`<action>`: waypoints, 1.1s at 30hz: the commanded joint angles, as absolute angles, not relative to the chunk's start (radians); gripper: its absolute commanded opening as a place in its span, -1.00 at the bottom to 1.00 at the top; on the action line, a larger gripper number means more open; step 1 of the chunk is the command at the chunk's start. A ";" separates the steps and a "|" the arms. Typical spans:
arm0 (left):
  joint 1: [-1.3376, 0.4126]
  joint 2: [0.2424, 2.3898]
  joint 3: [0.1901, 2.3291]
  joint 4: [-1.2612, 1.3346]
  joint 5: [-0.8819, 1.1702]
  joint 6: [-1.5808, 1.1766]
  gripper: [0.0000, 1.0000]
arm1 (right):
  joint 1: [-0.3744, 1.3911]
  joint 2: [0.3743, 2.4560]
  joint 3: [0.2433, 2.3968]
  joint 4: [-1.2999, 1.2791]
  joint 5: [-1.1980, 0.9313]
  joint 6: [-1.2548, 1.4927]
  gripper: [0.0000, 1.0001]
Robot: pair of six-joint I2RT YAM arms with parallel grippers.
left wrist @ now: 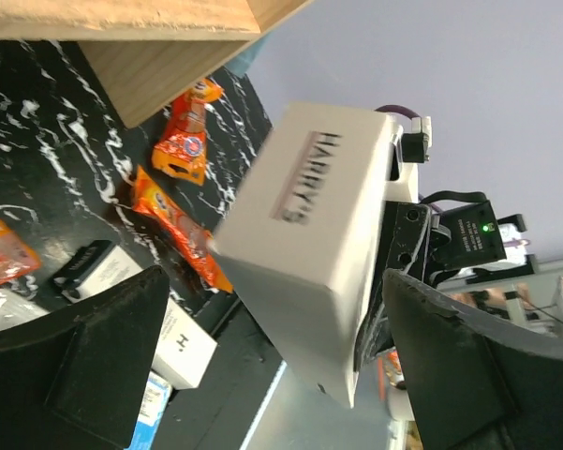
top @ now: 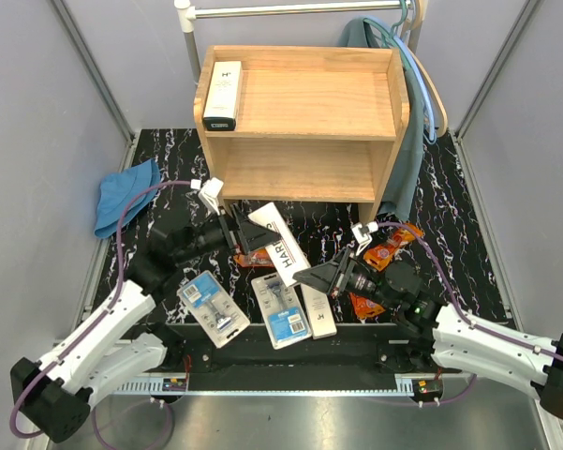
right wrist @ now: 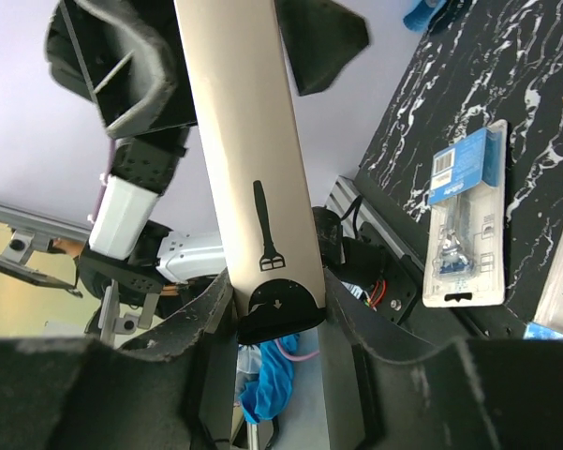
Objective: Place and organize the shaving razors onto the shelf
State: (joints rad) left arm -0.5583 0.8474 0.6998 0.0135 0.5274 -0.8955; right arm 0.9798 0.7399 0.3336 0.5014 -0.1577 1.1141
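Overhead view of a black marbled table (top: 450,216) with a light wooden shelf (top: 356,103) at the back. In mid-air in front of the shelf, a long white box (top: 279,242) printed "HARRY'S", spanned by both arms. Right gripper (right wrist: 279,309) clamped on the box's black end. Left gripper (top: 242,234) straddling the opposite end, jaws wide; impossible to tell whether pressing or merely set around it (box blurred in the left wrist view). On the shelf's top tier, at its left edge, a second white box (top: 222,94). Flat on the table: a third white box (top: 320,314), two blister cards (top: 211,307), orange pouches (top: 389,246).

Probably a handover between arms. Risks from here:
- Release by one side before a firm hold by the other, dropping the box onto the packs beneath.
- Two firm holds pulling against each other, twisting or denting the carton.
- The long box swung end-first into the shelf's front edge or side panel.
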 commanded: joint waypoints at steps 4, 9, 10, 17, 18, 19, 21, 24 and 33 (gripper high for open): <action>-0.563 0.716 0.779 -0.173 0.480 -0.738 0.98 | 0.988 0.683 0.405 0.401 -0.074 1.091 -0.90; -0.561 0.646 0.822 -0.371 0.391 -0.668 0.98 | 0.988 0.650 0.396 0.364 -0.032 1.100 -0.89; -0.563 0.635 0.830 -0.409 0.318 -0.660 0.98 | 0.988 0.643 0.396 0.361 -0.035 1.097 -0.90; -0.563 0.615 0.909 -0.896 -0.208 -0.728 0.98 | 0.988 0.652 0.449 0.301 -0.055 1.066 -0.89; -0.561 0.658 0.954 -0.975 -0.289 -0.768 0.98 | 0.986 0.655 0.460 0.292 -0.057 1.062 -0.89; -0.563 0.678 0.978 -1.042 -0.421 -0.800 0.98 | 0.988 0.661 0.465 0.291 -0.060 1.060 -0.90; -0.561 0.713 1.014 -1.158 -0.521 -0.853 0.98 | 0.988 0.672 0.472 0.287 -0.064 1.057 -0.90; -0.561 0.684 1.011 -1.160 -0.540 -0.853 0.98 | 0.988 0.678 0.483 0.287 -0.067 1.057 -0.90; -0.561 0.637 0.948 -1.098 -0.476 -0.807 0.98 | 0.988 0.736 0.627 0.233 -0.126 1.039 -0.91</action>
